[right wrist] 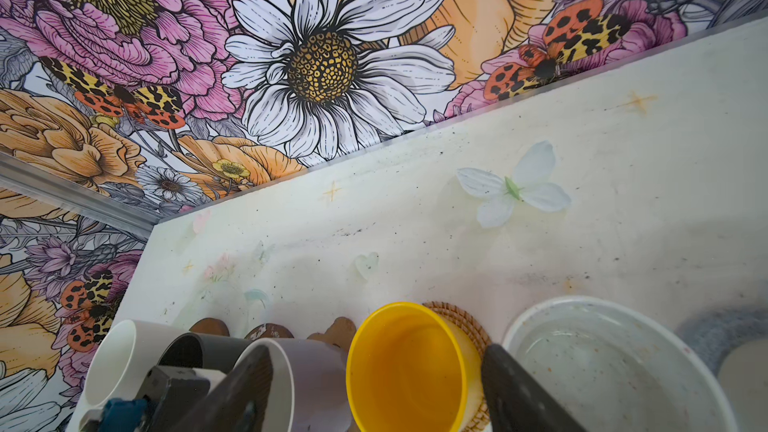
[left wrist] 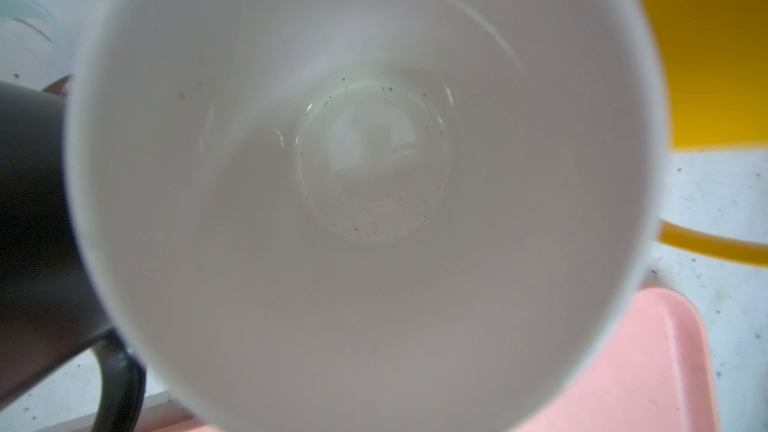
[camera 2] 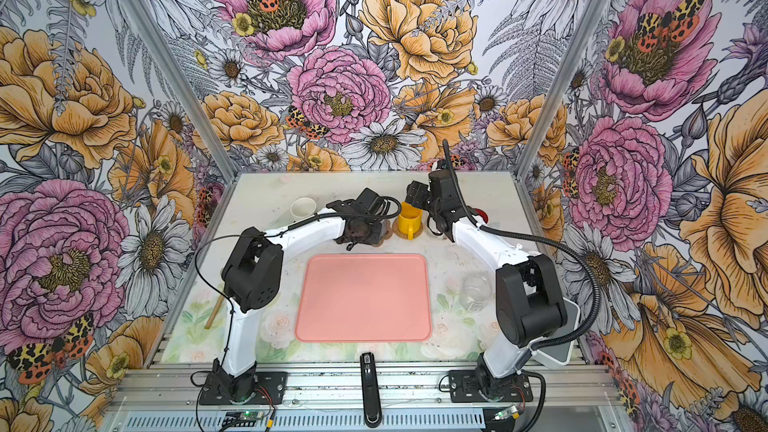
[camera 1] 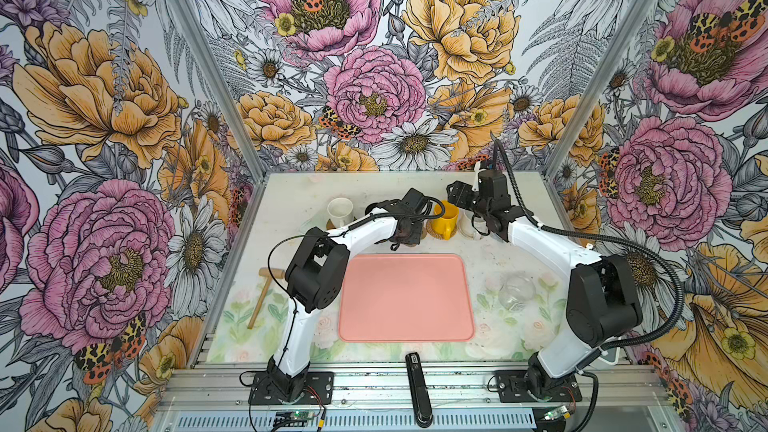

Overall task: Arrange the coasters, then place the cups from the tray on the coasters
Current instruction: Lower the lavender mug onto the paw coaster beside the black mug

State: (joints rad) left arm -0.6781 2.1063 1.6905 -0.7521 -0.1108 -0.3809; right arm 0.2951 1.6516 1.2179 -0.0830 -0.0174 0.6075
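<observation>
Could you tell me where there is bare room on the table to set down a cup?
The tray holds nothing. The table strip along the back wall is bare. Crowded: the row beyond the tray, where white cup, left gripper, yellow mug and right gripper stand close together.

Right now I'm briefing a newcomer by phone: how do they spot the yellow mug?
Start at the large salmon-pink rectangular tray. Beyond its far right corner, the yellow handled mug stands on a round golden woven coaster. No other mug there is yellow.
</observation>
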